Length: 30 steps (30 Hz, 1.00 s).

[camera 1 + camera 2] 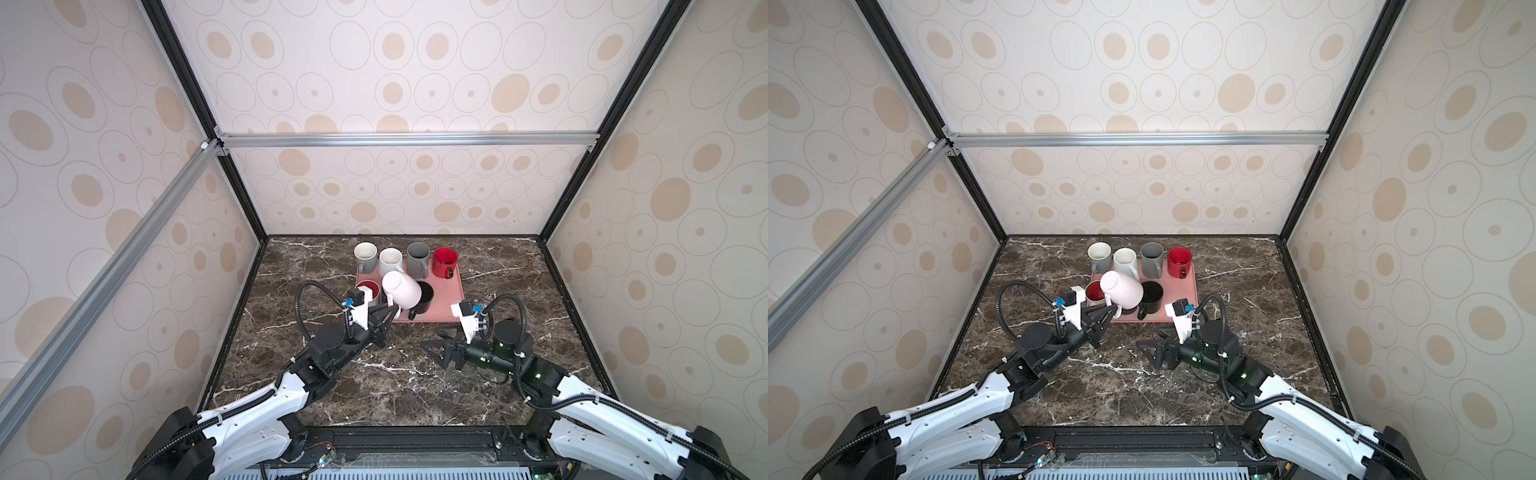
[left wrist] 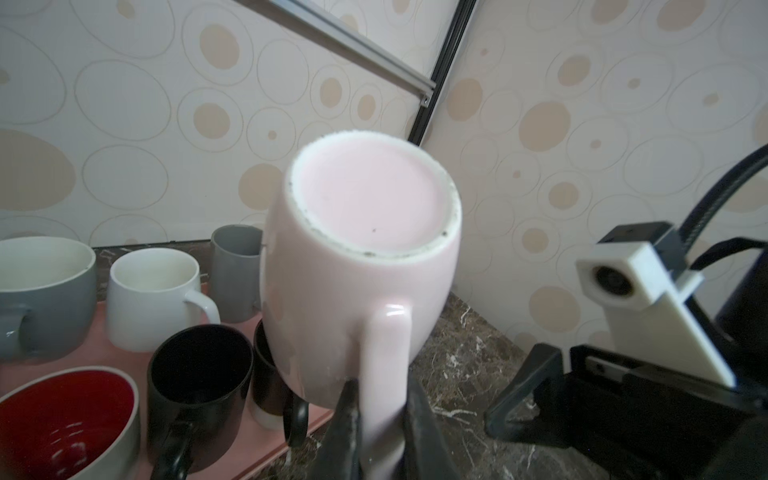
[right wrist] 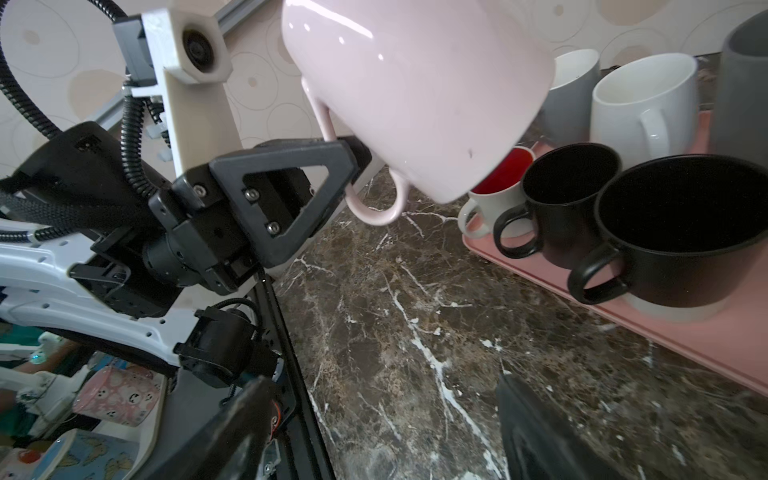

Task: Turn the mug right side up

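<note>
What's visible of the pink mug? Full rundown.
The pink mug is pale pink and glossy, ceramic by the look, with a rounded body and one loop handle. Its base has a whitish unglazed ring flecked with dark specks. It hangs in the air, tilted, base up and mouth down, above the near part of the pink tray. The left gripper is shut on the handle; nothing else visibly touches it. Its inside is hidden.

Upright mugs (image 1: 444, 259) crowd a pink tray (image 1: 446, 299) on a marble tabletop (image 1: 374, 395).
</note>
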### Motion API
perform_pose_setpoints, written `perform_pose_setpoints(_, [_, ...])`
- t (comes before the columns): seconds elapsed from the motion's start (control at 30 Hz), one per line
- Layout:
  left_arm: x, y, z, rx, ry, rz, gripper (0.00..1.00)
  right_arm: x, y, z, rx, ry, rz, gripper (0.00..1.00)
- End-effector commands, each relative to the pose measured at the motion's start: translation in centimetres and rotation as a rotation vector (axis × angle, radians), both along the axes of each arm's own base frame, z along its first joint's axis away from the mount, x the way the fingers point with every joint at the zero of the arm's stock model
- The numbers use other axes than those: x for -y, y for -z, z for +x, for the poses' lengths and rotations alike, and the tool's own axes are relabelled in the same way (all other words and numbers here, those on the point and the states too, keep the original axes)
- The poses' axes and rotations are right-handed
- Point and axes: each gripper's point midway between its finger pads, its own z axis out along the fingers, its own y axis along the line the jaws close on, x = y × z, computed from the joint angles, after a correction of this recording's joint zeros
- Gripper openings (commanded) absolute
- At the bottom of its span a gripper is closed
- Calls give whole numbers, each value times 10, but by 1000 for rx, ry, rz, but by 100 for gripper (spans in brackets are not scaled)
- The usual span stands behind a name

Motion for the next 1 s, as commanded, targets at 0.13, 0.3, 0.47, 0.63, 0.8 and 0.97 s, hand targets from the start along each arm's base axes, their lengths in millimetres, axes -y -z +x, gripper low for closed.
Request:
perform_pose_setpoints(0.13, [-21, -119, -34, 301, 71, -338, 0, -34, -65, -4, 84, -181, 264, 85])
perform_pose_setpoints(0.3, [-28, -141, -45, 358, 100, -418, 0, -42, -92, -1, 108, -260, 376, 84])
perform_pose_setpoints(0.47, [-34, -152, -53, 388, 125, -499, 0, -50, -106, -1, 132, -316, 403, 82])
perform_pose_setpoints(0.63, [-38, -159, -59, 408, 146, -553, 0, -47, -126, 3, 157, -321, 453, 82])
perform_pose_setpoints(0.8, [-39, -165, -64, 419, 178, -591, 0, -48, -146, 6, 165, -350, 518, 82])
perform_pose_setpoints(0.97, [-38, -165, -63, 410, 195, -613, 0, -53, -160, 5, 173, -393, 555, 79])
